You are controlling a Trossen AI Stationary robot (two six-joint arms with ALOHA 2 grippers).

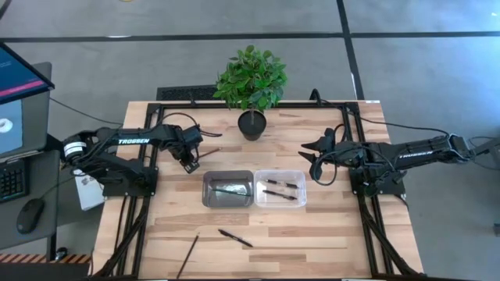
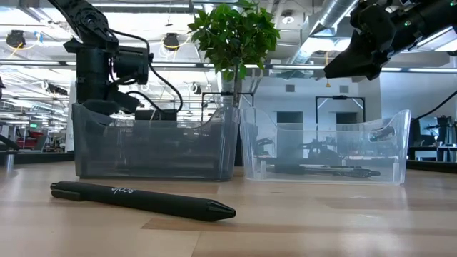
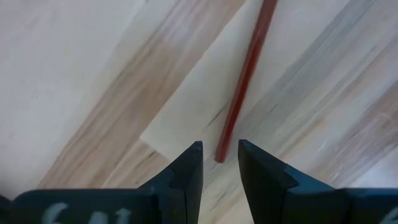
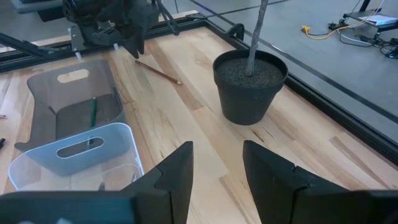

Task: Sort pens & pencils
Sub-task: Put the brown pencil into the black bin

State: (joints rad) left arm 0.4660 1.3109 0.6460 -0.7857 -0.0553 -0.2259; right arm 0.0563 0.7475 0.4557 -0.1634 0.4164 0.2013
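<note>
A reddish-brown pencil lies flat on the wood table, between my left gripper and the plant pot; it also shows as the pencil. My left gripper points down over the pencil's near end, open, one finger on either side and apart from it. My right gripper hovers open right of the pot, with nothing between its fingers. A grey bin holds one thin stick. Beside it a clear bin holds two pens. A loose black pen and another pencil lie near the front edge.
A potted plant stands at the table's far middle, just beyond the pencil. The two bins sit side by side in the table's centre. Black frame rails run along the table's sides. A pen and a pencil lie between the bins and the front edge.
</note>
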